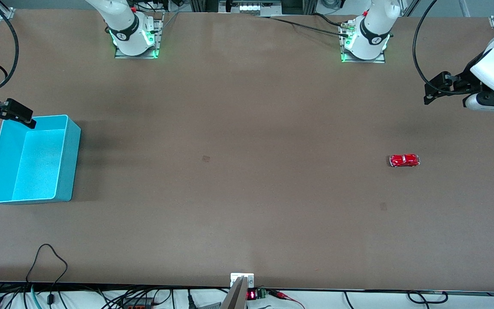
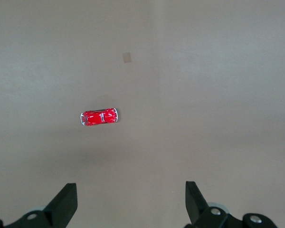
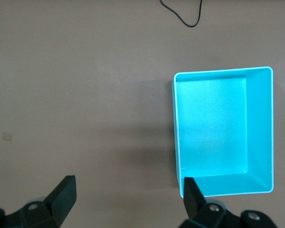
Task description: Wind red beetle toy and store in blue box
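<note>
toward the left arm's end of the table, the red beetle toy [image 1: 404, 160] is lying on its wheels on the bare brown table [image 1: 247, 193], well apart from everything else. it is judged to be light, rigid and glossy, so it is likely to be slippery between hard fingertips and prone to rolling on its wheels when nudged. a hold across the two long flanks of the rounded body, low down near the wheels, is being suggested, since the domed roof is offering little to pinch.

the left gripper [image 1: 438, 88] is being held in the air over the table's edge at that end, empty, with its fingers spread wide; in the left wrist view the toy [image 2: 99, 117] is showing ahead of the parted fingertips [image 2: 66, 199].

the blue box [image 1: 69, 163] is sitting at the right arm's end, open-topped and empty. the right gripper [image 1: 15, 113] is hovering over the box's rim, fingers likewise apart and holding nothing, and that arm is judged to be waiting. neither winding nor storing is yet done.
</note>
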Motion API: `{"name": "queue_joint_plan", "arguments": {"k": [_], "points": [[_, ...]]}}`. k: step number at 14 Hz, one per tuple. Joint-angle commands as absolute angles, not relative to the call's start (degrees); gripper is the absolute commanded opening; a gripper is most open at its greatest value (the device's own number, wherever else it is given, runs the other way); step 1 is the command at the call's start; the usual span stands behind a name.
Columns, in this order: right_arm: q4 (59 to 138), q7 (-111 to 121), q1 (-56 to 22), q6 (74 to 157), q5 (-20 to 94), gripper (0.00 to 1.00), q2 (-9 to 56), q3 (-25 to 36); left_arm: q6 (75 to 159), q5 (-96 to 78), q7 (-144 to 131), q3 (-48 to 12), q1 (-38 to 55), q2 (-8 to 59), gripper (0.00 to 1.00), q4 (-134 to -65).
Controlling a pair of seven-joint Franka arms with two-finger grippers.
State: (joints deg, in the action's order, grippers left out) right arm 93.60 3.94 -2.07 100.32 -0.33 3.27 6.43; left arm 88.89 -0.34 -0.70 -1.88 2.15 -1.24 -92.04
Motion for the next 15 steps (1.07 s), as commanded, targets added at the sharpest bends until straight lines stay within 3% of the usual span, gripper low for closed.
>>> {"name": "queue_joint_plan", "arguments": {"k": [1,9,15], "points": [[93.2,3.4,-2.1,99.9,-0.2,1.0,3.0,6.5,88.8,-0.4,0.1,-1.8,2.0,-1.1,1.0,-91.1],[93.2,3.4,-2.1,99.8,-0.2,1.0,3.0,6.6,87.1,-0.4,-0.2,-1.8,1.9,-0.9,1.0,-91.2],[93.2,3.4,-2.1,99.9,-0.2,1.0,3.0,6.5,76.7,-1.1,0.4,-1.8,1.8,-0.9,1.0,-91.1]]}}
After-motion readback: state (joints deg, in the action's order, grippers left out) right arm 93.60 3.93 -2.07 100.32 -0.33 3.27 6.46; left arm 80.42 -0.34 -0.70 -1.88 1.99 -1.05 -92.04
